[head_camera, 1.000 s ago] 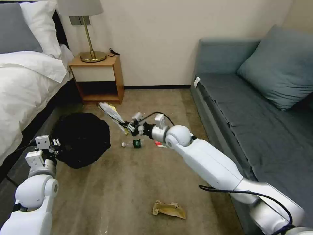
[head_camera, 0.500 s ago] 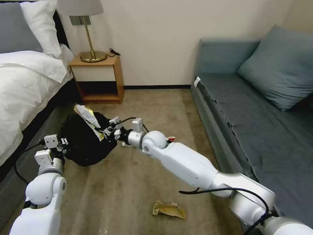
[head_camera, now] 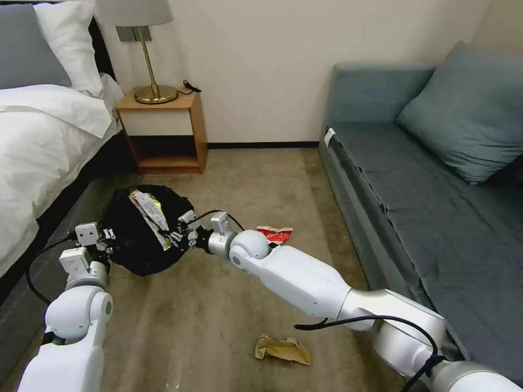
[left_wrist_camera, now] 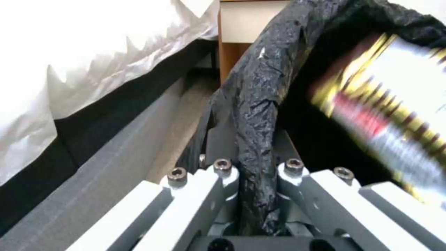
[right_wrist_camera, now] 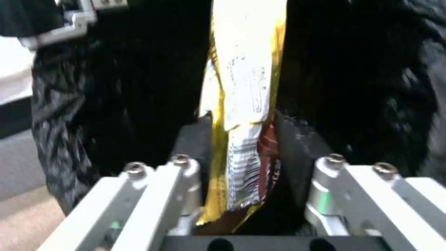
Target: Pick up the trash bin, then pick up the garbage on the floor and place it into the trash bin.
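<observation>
So my left claw [head_camera: 103,243] is pinching the near rim of the trash bin [head_camera: 136,256] while my right claw [head_camera: 177,233] is releasing the wrapper [head_camera: 150,212], its length pointing away over the open mouth.

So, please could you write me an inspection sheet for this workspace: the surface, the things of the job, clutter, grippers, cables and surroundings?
Surface: beige carpet floor, between bed and sofa.
Trash bin: trash bin with black bag liner, held at its rim, tilted.
Garbage: wrapper over the bin opening; red-white snack packet and brown paper bag on the carpet.
Clutter: nothing seen beyond the litter.
Left gripper: left gripper shut on the bin's bag-covered rim.
Right gripper: right gripper opening to release the wrapper's end, at the bin mouth.
Cables: black cables along both arms; a cord on the nightstand.
Surroundings: bed, lamp, sofa with cushion.
</observation>
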Controlling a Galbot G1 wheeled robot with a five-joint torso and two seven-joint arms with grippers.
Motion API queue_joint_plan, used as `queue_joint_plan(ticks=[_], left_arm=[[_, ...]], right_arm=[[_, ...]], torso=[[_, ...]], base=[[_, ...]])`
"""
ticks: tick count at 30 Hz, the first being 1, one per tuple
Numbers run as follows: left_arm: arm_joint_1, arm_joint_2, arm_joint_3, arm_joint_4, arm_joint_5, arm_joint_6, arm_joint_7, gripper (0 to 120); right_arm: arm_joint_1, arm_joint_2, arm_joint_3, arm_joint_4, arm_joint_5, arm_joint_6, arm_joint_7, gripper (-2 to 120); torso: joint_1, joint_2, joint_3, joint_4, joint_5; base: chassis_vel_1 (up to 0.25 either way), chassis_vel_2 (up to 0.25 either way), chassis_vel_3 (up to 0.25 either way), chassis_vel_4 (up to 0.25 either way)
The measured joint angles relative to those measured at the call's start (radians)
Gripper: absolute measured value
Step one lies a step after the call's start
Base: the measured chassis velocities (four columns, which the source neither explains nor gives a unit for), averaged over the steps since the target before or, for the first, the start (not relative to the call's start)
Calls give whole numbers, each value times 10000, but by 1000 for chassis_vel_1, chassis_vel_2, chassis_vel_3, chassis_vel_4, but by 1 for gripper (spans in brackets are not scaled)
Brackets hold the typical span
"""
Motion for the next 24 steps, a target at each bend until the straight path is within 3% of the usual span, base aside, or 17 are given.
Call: queue_joint_plan(ticks=[9, 17, 19, 22, 23, 24], left_arm=[[-91, 25, 5, 159, 55, 2, -20, 4], [-82, 224, -143, 282, 57, -10, -35, 4], [-36, 270, -171, 287, 37, -34, -35, 4], [44, 336, -238, 386, 20, -87, -38, 4], [44, 336, -238, 386, 20, -87, -38, 4], [46, 311, -265, 402, 30, -90, -59, 4]], right_arm=[[-202, -396, -175, 545, -323, -124, -45, 67], [-223, -1444, -261, 1865, -332, -624, 61, 94], [-261, -1768, -300, 2121, -316, -705, 94, 99], [-555, -2986, -453, 2764, -313, -1167, 96, 100], [-555, -2986, -453, 2764, -313, -1167, 96, 100], [-764, -3595, -535, 2995, -392, -1475, 96, 100]], torso=[[0, -1, 0, 1, 0], [0, -1, 0, 0, 1], [0, 0, 0, 2, 3], [0, 0, -1, 4, 5], [0, 0, -1, 4, 5], [0, 0, 0, 2, 3]], base=[[0, 0, 0, 0], [0, 0, 0, 0], [0, 0, 0, 0], [0, 0, 0, 0], [0, 0, 0, 0], [0, 0, 0, 0]])
